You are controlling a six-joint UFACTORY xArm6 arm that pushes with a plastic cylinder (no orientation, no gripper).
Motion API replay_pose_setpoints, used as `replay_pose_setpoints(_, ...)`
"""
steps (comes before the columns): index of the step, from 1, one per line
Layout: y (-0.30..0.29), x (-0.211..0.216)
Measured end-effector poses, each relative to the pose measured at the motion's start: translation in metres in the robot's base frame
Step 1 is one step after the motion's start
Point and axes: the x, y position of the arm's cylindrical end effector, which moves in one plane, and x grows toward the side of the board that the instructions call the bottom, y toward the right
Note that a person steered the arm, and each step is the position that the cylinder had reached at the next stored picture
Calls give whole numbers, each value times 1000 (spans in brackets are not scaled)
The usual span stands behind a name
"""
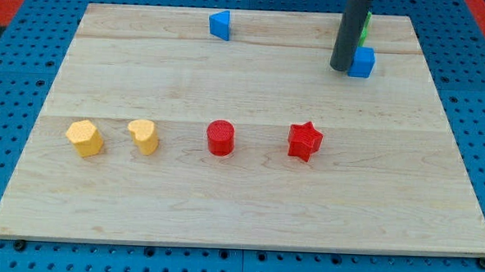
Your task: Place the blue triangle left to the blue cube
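Observation:
The blue triangle (220, 25) sits near the board's top edge, left of centre. The blue cube (362, 62) sits at the view's upper right. My tip (340, 68) is at the end of the dark rod, touching or just beside the cube's left side. The triangle is far to the left of both, with bare wood between them.
A green block (366, 25) peeks out behind the rod at the top right, shape unclear. In a row across the middle stand a yellow hexagon (85, 138), a yellow heart (144, 136), a red cylinder (220, 138) and a red star (305, 140). The wooden board (239, 210) lies on a blue pegboard.

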Motion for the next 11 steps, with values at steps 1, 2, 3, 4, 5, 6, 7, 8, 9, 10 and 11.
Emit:
replay_pose_setpoints(1, -98, 4)
replay_pose_setpoints(2, -205, -5)
replay_pose_setpoints(3, -258, -62)
replay_pose_setpoints(4, -256, -134)
replay_pose_setpoints(5, -205, -133)
replay_pose_setpoints(6, -128, -117)
replay_pose_setpoints(7, -107, -94)
replay_pose_setpoints(8, -147, -133)
replay_pose_setpoints(9, -178, -126)
replay_pose_setpoints(10, -172, -98)
replay_pose_setpoints(11, -153, -69)
